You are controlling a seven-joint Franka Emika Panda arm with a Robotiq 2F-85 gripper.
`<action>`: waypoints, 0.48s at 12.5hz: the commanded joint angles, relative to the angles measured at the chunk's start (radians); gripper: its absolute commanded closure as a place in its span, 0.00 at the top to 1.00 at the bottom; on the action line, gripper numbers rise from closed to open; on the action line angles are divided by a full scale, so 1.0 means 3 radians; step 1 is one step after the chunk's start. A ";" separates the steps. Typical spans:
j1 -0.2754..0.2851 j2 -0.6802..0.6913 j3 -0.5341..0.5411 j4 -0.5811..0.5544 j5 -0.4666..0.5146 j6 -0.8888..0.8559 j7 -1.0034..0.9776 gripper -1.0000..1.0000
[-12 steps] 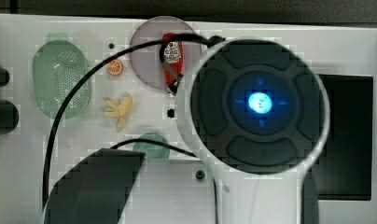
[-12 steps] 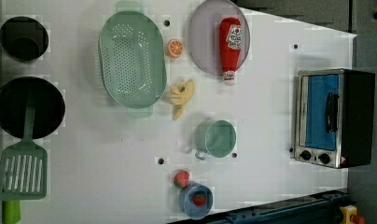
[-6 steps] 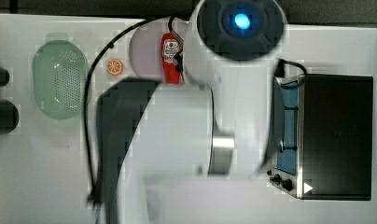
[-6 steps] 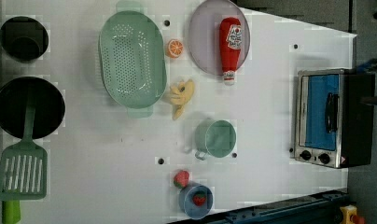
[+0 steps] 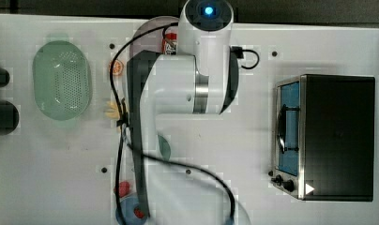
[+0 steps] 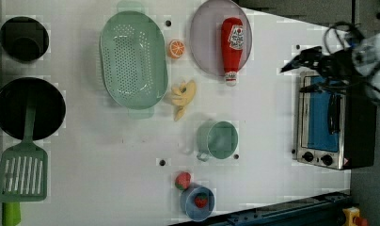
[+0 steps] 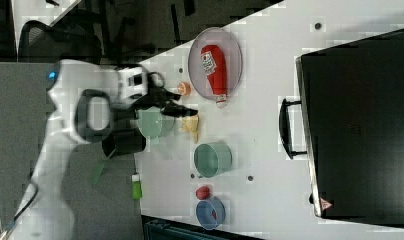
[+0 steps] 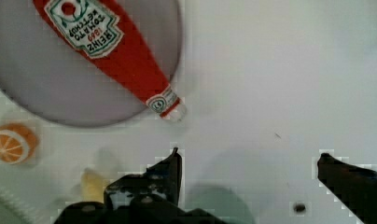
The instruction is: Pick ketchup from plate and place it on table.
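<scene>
The ketchup (image 6: pixel 233 47), a slim red bottle with a white label, lies on the greyish-lilac plate (image 6: pixel 207 42) with its white cap over the rim. The wrist view shows the ketchup (image 8: pixel 112 51) and plate (image 8: pixel 46 84) ahead of my gripper (image 8: pixel 248 156), which is open with nothing between its fingers and hangs above the bare white table (image 8: pixel 270 70) past the cap end. In the left view my gripper (image 6: pixel 298 75) is to the right of the plate. The right view has my gripper (image 7: pixel 182 102) left of the ketchup (image 7: pixel 215 67). In the top view my arm covers most of the ketchup (image 5: pixel 170 43).
A green colander (image 6: pixel 134 59), orange slice (image 6: pixel 176 48) and banana (image 6: pixel 183 96) lie beside the plate. A green cup (image 6: pixel 218 140) stands mid-table, and a toaster oven (image 6: pixel 329 122) at the left view's right. Black pans (image 6: pixel 28 108), a blue bowl (image 6: pixel 197 202) and a red fruit (image 6: pixel 182 180) sit farther off.
My arm has swung across the top view toward the plate, and my gripper has come into the left view at the right. The ketchup has not moved.
</scene>
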 commanded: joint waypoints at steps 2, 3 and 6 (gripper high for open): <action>0.0114 0.0291 0.0055 0.0058 -0.0005 0.0626 -0.1055 1.00; 0.0134 0.0409 0.0055 0.0060 -0.0013 0.0836 -0.1265 1.00; 0.0203 0.0714 0.0055 0.0062 -0.0038 0.1435 -0.1695 1.00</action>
